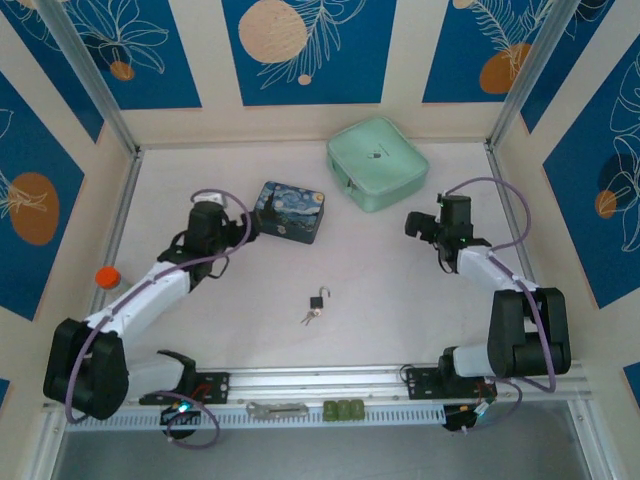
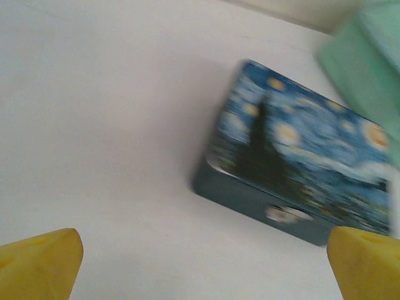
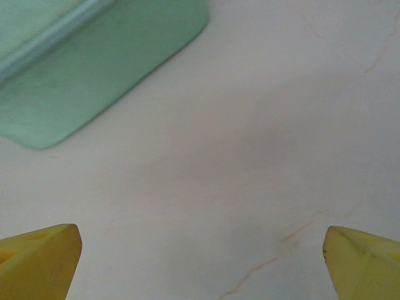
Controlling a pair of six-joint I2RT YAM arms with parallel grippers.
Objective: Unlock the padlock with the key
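Observation:
The tiny dark padlock [image 1: 317,298] with its thin silvery shackle lies on the white table near the front middle. The small silvery keys on a ring [image 1: 308,316] lie right beside it, toward the front. My left gripper [image 1: 243,222] hovers at the left end of the Starry Night tin, open, yellow fingertips [image 2: 40,262] wide apart with bare table between them. My right gripper [image 1: 412,224] is at the right, well behind the padlock, open over bare table, with its fingertips [image 3: 37,259] spread.
The blue-and-yellow Starry Night tin [image 1: 290,210] [image 2: 300,169] sits mid-table. A mint green zip case [image 1: 378,163] [image 3: 75,69] lies at the back. An orange cap [image 1: 107,276] rests at the left wall. A flat grey metal tool [image 1: 277,408] and green blocks [image 1: 343,411] lie on the front rail.

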